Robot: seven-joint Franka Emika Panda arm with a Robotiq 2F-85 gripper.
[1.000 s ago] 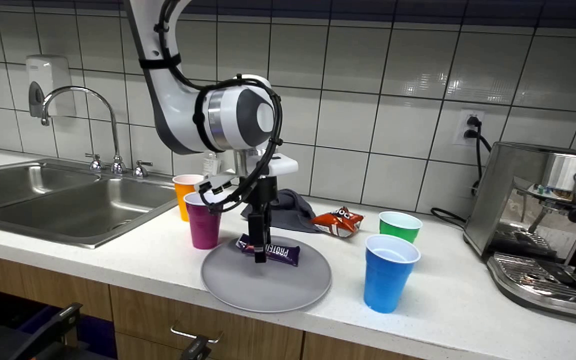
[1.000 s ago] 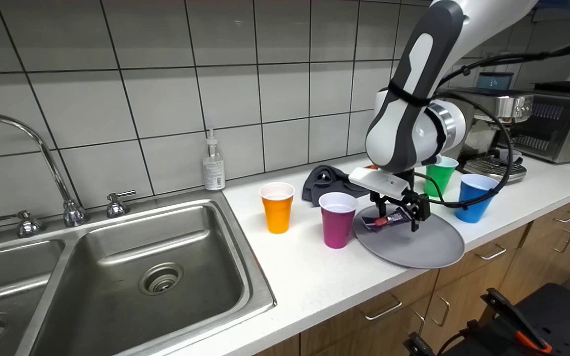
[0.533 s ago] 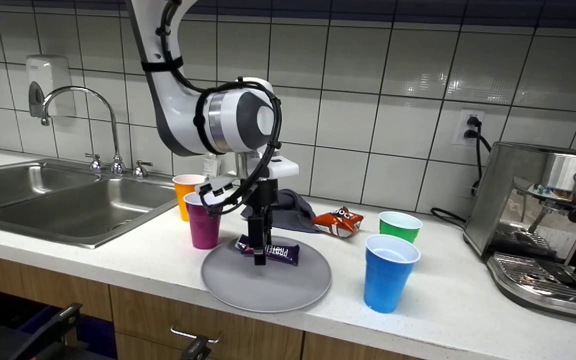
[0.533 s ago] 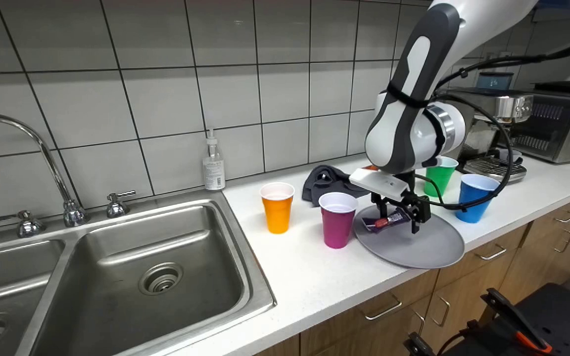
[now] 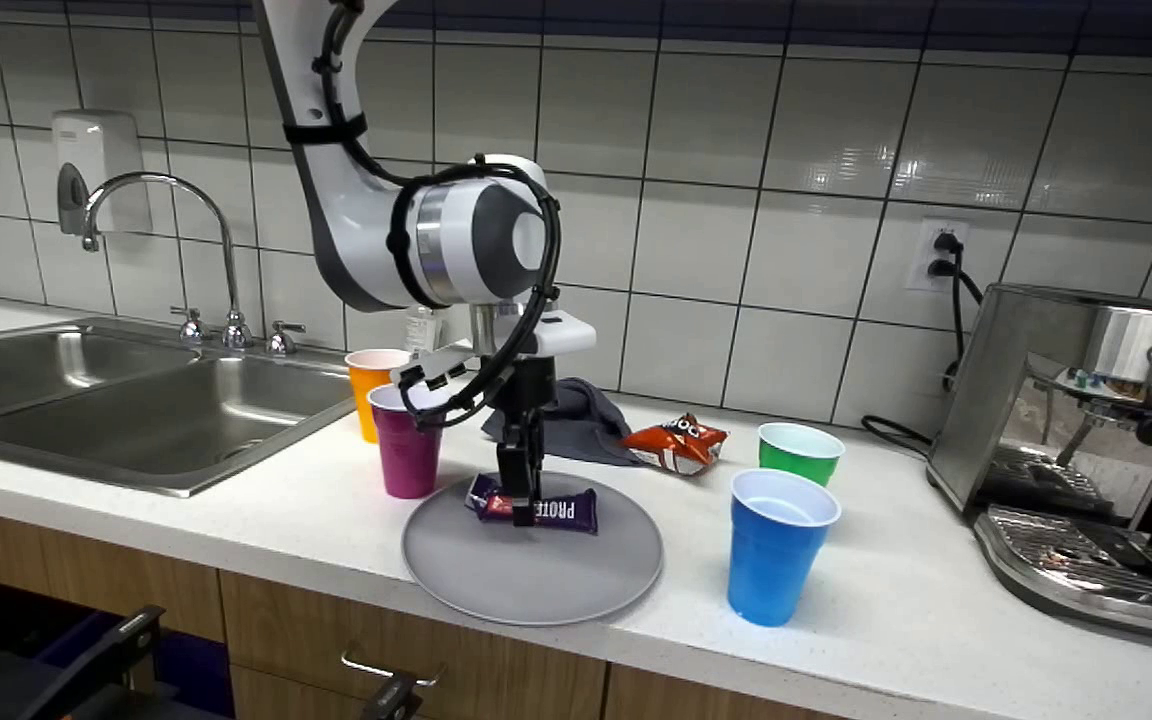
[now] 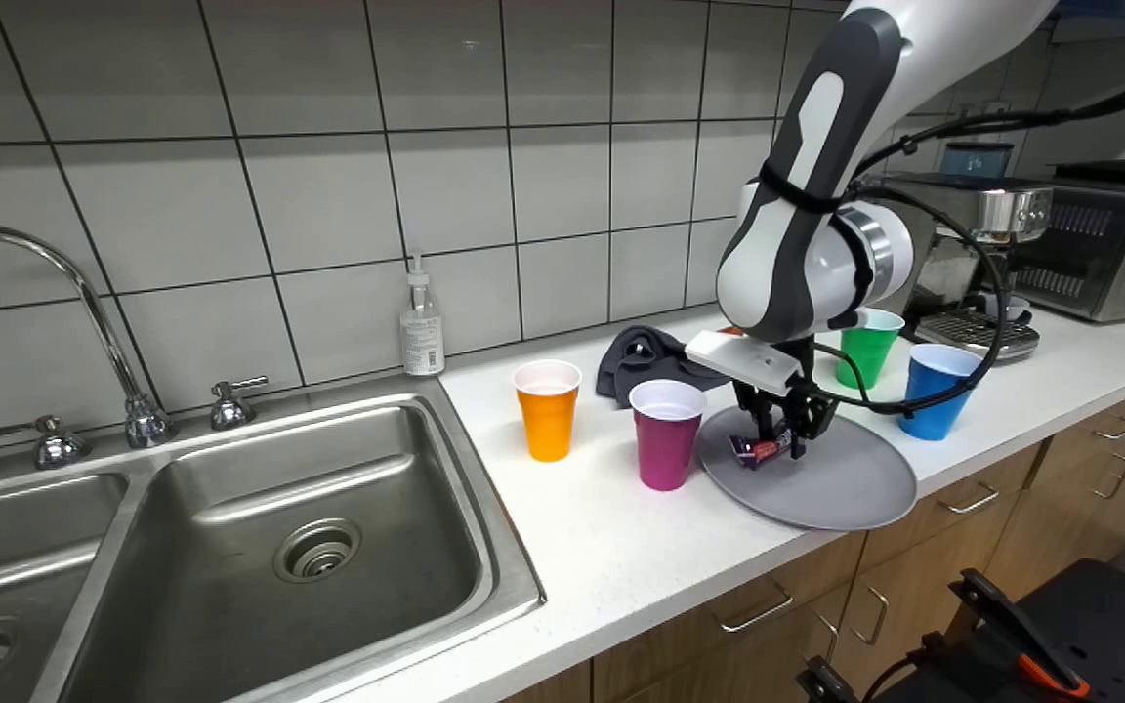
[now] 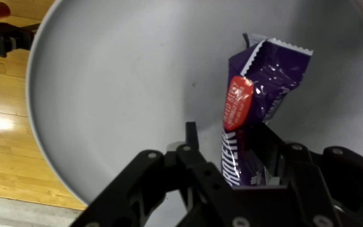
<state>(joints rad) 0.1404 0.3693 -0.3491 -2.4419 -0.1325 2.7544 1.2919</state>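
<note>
A purple protein bar (image 7: 241, 101) with a red label lies on the round grey plate (image 7: 112, 78), its wrapper creased at one end. My gripper (image 7: 224, 127) points down over the plate, with the bar between its partly closed jaws. In the wrist view the right finger lies against or over the bar's right side, and a strip of plate shows between the bar and the left fingertip (image 7: 191, 132). In both exterior views the gripper (image 5: 528, 500) is low over the bar (image 5: 568, 511). The gripper body hides the bar's lower end in the wrist view.
A magenta cup (image 6: 666, 439) and an orange cup (image 6: 549, 415) stand between plate and sink (image 6: 514, 547). Blue (image 5: 781, 550) and green (image 5: 798, 455) cups are on the coffee machine's side (image 5: 1086, 400). Behind lie a dark cloth (image 5: 576, 425) and an orange snack bag (image 5: 678, 444).
My gripper's fingers have come closer together around the bar. The bar has shifted and turned slightly on the plate. The arm has barely moved; the cups stand as before.
</note>
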